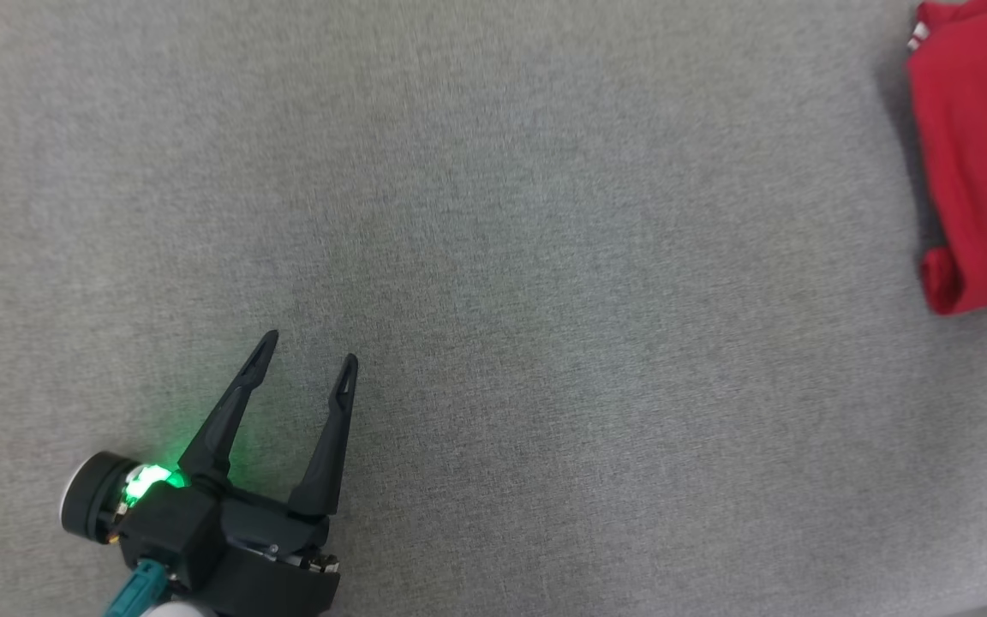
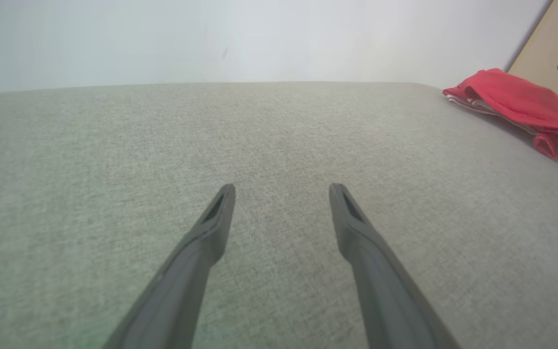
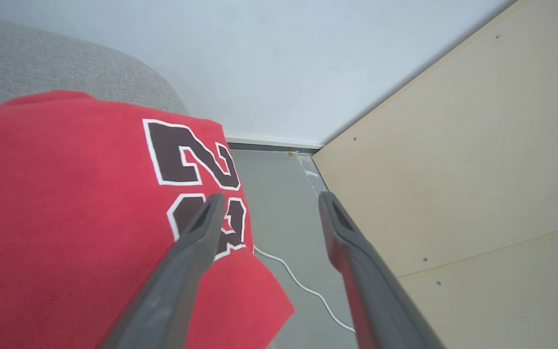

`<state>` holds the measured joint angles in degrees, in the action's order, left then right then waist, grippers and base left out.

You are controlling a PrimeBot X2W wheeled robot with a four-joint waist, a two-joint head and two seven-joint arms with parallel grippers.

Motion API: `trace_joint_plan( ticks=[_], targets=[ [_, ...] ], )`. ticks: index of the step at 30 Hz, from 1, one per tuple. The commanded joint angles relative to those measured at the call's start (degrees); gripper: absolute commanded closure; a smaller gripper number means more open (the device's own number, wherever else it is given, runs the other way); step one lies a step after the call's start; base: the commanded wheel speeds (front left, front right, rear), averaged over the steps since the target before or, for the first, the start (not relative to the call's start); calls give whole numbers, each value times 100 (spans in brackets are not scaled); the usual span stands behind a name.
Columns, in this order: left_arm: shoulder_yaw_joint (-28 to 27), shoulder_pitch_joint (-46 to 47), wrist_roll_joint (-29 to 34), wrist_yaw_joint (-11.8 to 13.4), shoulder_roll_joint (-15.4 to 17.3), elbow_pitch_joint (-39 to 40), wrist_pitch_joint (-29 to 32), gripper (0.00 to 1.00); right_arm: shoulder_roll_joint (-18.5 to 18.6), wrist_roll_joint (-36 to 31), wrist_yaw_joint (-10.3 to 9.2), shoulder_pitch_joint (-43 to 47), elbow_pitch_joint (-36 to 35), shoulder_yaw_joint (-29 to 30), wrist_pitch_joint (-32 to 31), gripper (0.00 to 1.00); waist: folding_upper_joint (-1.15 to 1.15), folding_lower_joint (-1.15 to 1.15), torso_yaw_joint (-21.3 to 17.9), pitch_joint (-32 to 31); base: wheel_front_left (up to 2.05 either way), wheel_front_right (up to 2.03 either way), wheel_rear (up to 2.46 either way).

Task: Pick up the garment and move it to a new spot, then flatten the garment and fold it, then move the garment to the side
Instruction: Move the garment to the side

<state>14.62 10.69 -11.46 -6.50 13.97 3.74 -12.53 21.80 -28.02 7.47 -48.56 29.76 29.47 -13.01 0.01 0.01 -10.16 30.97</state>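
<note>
The garment (image 1: pixel 982 163) is a red jersey, folded, lying at the far right edge of the grey surface. In the left wrist view the garment (image 2: pixel 516 104) sits at the upper right. Black numerals with white outlines mark the garment (image 3: pixel 66 218) in the right wrist view. My left gripper (image 1: pixel 309 350) is open over bare grey fabric at the lower left, far from the jersey; its fingers (image 2: pixel 211 228) hold nothing. My right gripper (image 3: pixel 269 201) is open just above the jersey's edge that overhangs the surface, with nothing between its fingers.
The grey upholstered surface (image 1: pixel 493 257) stretches wide between my left gripper and the jersey. Past its right edge are a grey floor (image 3: pixel 284 203) with a white cable (image 3: pixel 303 286), a pale wooden panel (image 3: pixel 453 169) and a white wall (image 3: pixel 284 63).
</note>
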Motion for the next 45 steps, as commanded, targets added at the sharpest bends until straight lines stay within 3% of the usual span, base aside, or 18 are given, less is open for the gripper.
trace_joint_plan(
  ticks=[1, 7, 13, 20, 27, 34, 45],
  targets=[
    [0, -52, -111, 2, -12, -41, -52, 0, -48, -4, 2, -33, 111, 23, 55, 0, -1, -1, 10, -196, 0, 0, 0],
    [-131, -286, -281, 59, -149, -113, -230, 0, -97, 557, 2, 178, 833, -140, 728, 0, -1, -1, 185, -922, 0, 0, 0],
    [-495, -739, -559, 218, -464, -347, -263, 0, -449, 1863, 2, 839, 1066, -688, 1718, 0, -1, -1, 387, -1814, 0, 0, 0],
    [-1064, -1157, -845, 156, -810, -714, -264, 0, -833, 3055, 2, 2273, 483, -1670, 2246, 0, -1, -1, 750, -2880, 0, 0, 0],
    [-1543, -1377, -787, 106, -928, -956, -265, 0, -1358, 3671, 2, 3493, -662, -2285, 2263, 0, -1, -1, 1103, -3336, 0, 0, 0],
    [-1717, -1535, -735, -47, -965, -1035, -266, 0, -1706, 3729, 2, 4205, -1516, -2733, 2083, 0, -1, -1, 1249, -3491, 0, 0, 0],
    [-1337, -1762, -690, -96, -768, -1222, -266, 0, -1878, 3513, 2, 4856, -1662, -2526, 2073, 0, -1, -1, 1231, -3575, 0, 0, 0]
  ],
)
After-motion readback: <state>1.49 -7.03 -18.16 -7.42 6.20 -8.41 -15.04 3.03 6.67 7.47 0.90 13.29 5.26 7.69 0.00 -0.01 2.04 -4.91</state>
